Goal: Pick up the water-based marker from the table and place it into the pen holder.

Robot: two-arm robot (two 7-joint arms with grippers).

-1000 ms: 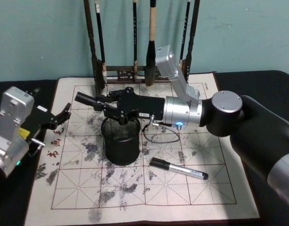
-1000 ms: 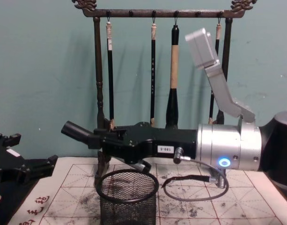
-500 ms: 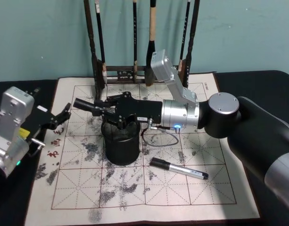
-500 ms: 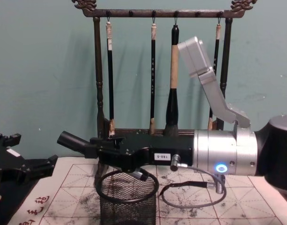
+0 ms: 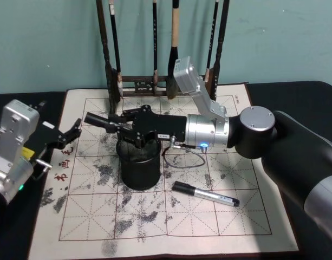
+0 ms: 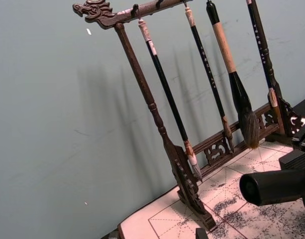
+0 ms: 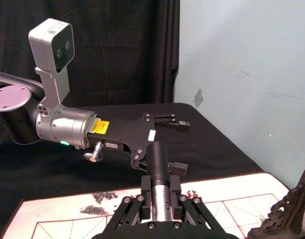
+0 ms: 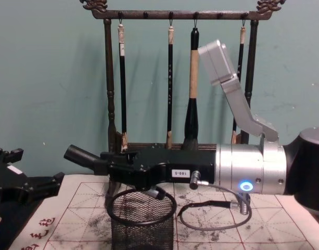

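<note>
Two markers, one pen holder [image 5: 138, 168]. The right gripper [image 5: 121, 123], right above the holder's mouth, clamps one marker [image 5: 96, 119], tilted; the other marker [image 5: 205, 194] lies on the mat [image 5: 236, 216] in front of its wrist. Left gripper [image 5: 72, 136] idles leftward, fingers apart.

Right gripper [image 5: 125, 123] reaches leftward, fingers clamped (left gripper [image 5: 72, 134] idles, spread).

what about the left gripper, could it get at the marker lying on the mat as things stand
Probably not directly. The loose marker lies beyond the pen holder from the left gripper, and the right gripper, shut on a second marker, stretches across above the holder. Skirting its near side looks possible.
</note>
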